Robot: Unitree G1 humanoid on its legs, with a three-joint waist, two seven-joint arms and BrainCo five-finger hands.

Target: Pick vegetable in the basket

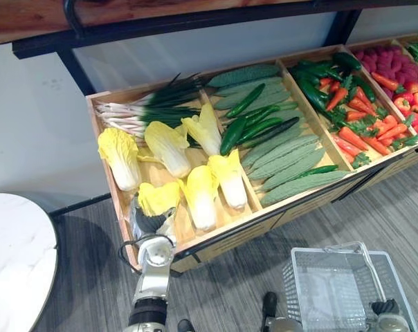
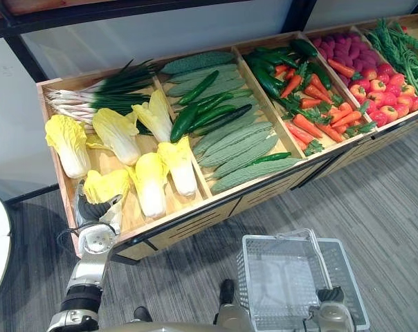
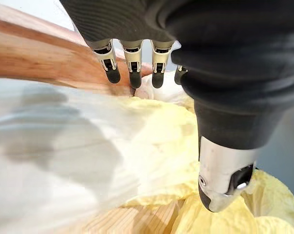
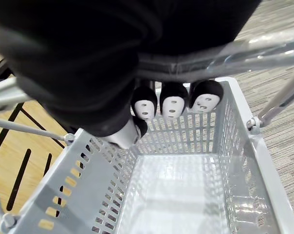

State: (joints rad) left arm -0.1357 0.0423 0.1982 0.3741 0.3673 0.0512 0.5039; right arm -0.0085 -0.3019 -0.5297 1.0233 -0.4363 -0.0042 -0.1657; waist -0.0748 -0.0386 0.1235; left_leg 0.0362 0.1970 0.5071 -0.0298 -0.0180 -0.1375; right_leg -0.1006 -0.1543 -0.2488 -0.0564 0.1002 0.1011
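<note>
The left hand (image 3: 133, 68) is seen reaching into the near left corner of the wooden crate (image 1: 106, 104). Its fingers are held straight and spread from the thumb (image 3: 225, 185), with nothing clasped. The yellow leaves of the nearest napa cabbage (image 3: 152, 141) lie directly beneath the fingers and thumb; whether they are touched cannot be told. Five more cabbages (image 1: 169, 145) are laid further back and to the right in the same compartment, with spring onions (image 1: 136, 111) at its far end. The next compartment to the right is stocked with cucumbers (image 1: 245, 100) and pale ridged gourds (image 1: 292, 169), and carrots (image 1: 361, 135) are placed in the one beyond.

The right hand (image 4: 174, 103) is curled round the basket handle (image 4: 264, 44), and the grey basket (image 1: 292, 277) is held low at the right, in front of the crate and well apart from the cabbage.
</note>
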